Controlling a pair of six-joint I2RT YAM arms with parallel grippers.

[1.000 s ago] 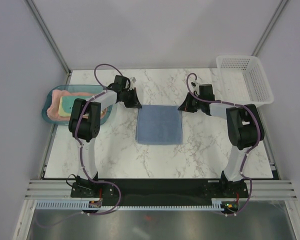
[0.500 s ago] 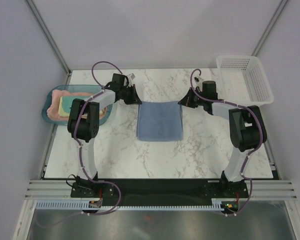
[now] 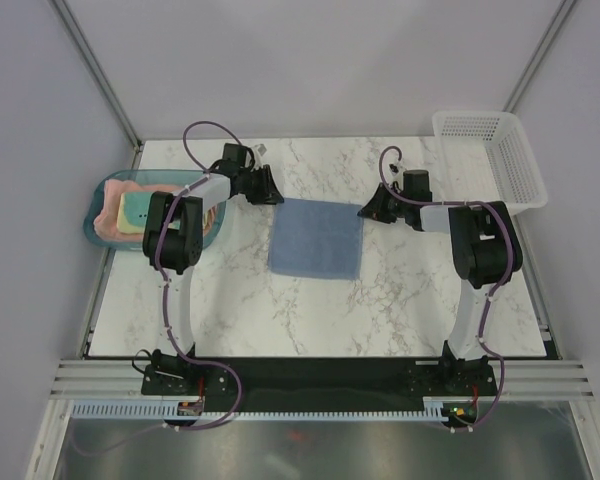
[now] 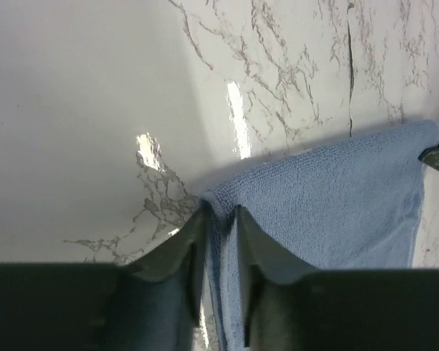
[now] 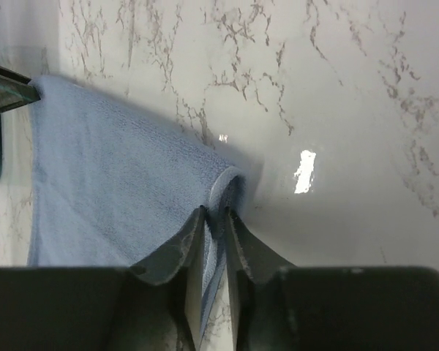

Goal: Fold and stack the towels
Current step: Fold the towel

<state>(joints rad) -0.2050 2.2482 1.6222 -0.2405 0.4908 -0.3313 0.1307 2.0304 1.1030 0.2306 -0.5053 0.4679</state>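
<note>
Marble-veined white counter [image 3: 410,300], boxed in by pale grey walls [image 3: 310,70]: we find the light blue towel [image 3: 317,240] lying near the middle of it, between the two arms, as a folded rectangle. The left fingers [image 4: 202,228] are drawn almost together on the towel's far left corner, with the terry bunched into a small ridge between them. The right fingers [image 5: 197,227] are pressed just as narrowly on the far right corner. From each wrist camera we can make out the tip of the other arm's fingers at the opposite end of the same far edge, and the blue cloth spans the gap between the two. The near part of the towel lies flat on the counter. A shadow falls on the marble beyond the far edge, and we cannot tell whether that edge is lifted clear of the surface. At the left side, a translucent teal tray [image 3: 88,228] holds the salmon-pink towel [image 3: 104,224], with the yellow towel [image 3: 140,208], patched in teal, folded on top of it. A white mesh basket [image 3: 490,150] sits at the far right corner, well apart from all three towels.
</note>
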